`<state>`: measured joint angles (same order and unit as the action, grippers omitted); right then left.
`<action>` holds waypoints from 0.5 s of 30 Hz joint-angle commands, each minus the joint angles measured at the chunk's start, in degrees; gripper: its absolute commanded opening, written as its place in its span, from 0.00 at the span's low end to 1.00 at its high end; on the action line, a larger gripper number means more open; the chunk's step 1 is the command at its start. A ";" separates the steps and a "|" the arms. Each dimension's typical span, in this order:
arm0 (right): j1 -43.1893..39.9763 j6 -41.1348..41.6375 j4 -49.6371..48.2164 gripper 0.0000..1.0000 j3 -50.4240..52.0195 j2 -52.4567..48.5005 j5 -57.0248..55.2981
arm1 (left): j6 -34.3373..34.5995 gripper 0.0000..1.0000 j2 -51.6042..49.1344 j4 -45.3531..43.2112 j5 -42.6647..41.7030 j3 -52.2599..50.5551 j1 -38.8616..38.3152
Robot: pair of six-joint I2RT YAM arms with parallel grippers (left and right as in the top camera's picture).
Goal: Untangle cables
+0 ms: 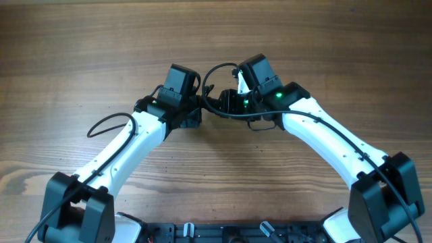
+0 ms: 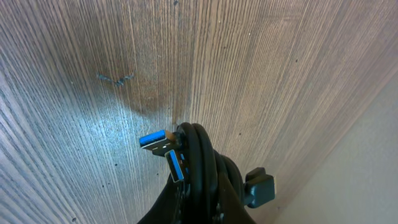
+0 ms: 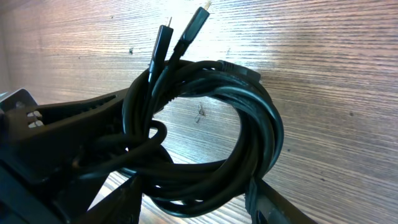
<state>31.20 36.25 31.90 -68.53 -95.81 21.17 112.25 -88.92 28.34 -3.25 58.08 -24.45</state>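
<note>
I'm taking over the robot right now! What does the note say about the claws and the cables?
Left claw: shut on the cables, just behind two blue plugs.
Right claw: jaws stand either side of the coil; grip unclear.
Cables: one wound bundle between both claws, mid-table.
Done: both claws are at the bundle.
Left: all the untangling; no cable is pulled free yet.

Cables (image 3: 249,143): several thin black cords, glossy; wound together into one small tight coil of overlapping loops; two slim black plugs (image 3: 163,38) stick up side by side from the bundle; two blue-tongued flat plugs (image 2: 155,139) jut out, angled apart
</note>
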 commanded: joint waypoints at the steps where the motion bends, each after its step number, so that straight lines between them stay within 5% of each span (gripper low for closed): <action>1: 0.13 1.53 -1.57 0.53 -0.35 -3.48 0.22 | -1.20 0.04 0.85 -0.22 -6.67 0.33 -0.83; 9: 0.13 2.78 -4.81 0.39 -0.35 -5.53 2.73 | -24.39 0.04 0.85 -0.20 -13.81 0.33 -0.83; 15: 0.13 2.71 -5.51 0.18 -0.35 -5.53 5.66 | -26.56 0.04 0.85 -0.39 -18.21 0.33 -0.83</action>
<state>31.20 38.76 29.26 -68.36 -99.33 27.49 90.45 -89.25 27.66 -6.13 58.02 -22.85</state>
